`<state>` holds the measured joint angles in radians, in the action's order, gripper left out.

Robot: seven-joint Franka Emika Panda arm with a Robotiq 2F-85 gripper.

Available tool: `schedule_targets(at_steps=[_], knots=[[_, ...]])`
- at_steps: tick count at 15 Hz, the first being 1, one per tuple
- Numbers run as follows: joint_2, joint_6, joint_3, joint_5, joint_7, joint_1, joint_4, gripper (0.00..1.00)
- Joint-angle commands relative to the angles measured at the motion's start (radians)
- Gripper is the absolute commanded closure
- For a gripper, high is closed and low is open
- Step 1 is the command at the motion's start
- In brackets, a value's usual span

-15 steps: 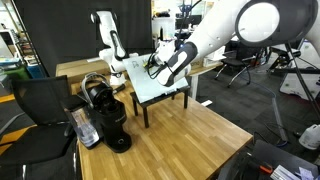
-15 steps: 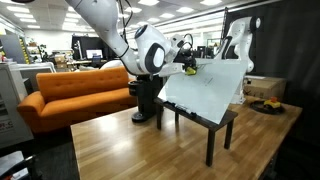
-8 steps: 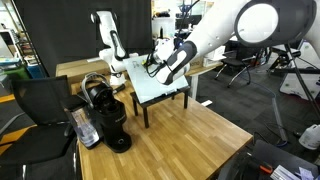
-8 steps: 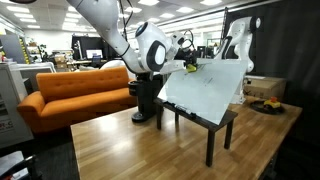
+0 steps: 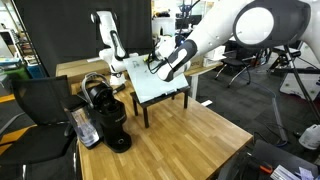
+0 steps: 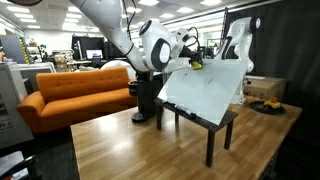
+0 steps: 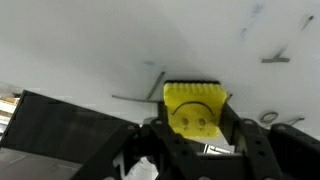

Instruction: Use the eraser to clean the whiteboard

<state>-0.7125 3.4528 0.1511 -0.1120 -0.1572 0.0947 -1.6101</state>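
Left of the stand the coffee machine is sitting well apart, no obstacle. We're pinching the eraser between the jaws of the claw, up by the upper edge of the tilted whiteboard; we can't tell if it's touching.

Our judgement of the wipe:
- laying the black face flat
- pressing lightly so the stand isn't shifting
- sweeping from the left stroke to the right stroke

Scribbles are unreadable. The eraser is showing a smiley-like mark, and no brand is legible.

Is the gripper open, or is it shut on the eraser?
Shut on the eraser: in the wrist view the gripper clamps the yellow block from both sides, with no gap showing.
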Motion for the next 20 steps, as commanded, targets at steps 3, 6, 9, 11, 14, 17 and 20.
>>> schedule_targets(at_steps=[3,6,9,11,14,17,20], knots=[[-0.029,-0.003,0.001,-0.007,0.002,0.036,0.057,0.73],[-0.029,-0.003,0.003,-0.005,0.005,0.053,0.063,0.73],[-0.029,-0.003,0.002,-0.004,0.008,0.067,0.060,0.73],[-0.030,-0.003,0.001,-0.004,0.009,0.070,0.053,0.73],[-0.030,-0.003,-0.004,-0.008,0.008,0.066,0.046,0.73],[-0.030,-0.003,-0.012,-0.012,0.007,0.061,0.038,0.73],[-0.034,-0.002,-0.022,-0.017,0.005,0.051,0.031,0.73]])
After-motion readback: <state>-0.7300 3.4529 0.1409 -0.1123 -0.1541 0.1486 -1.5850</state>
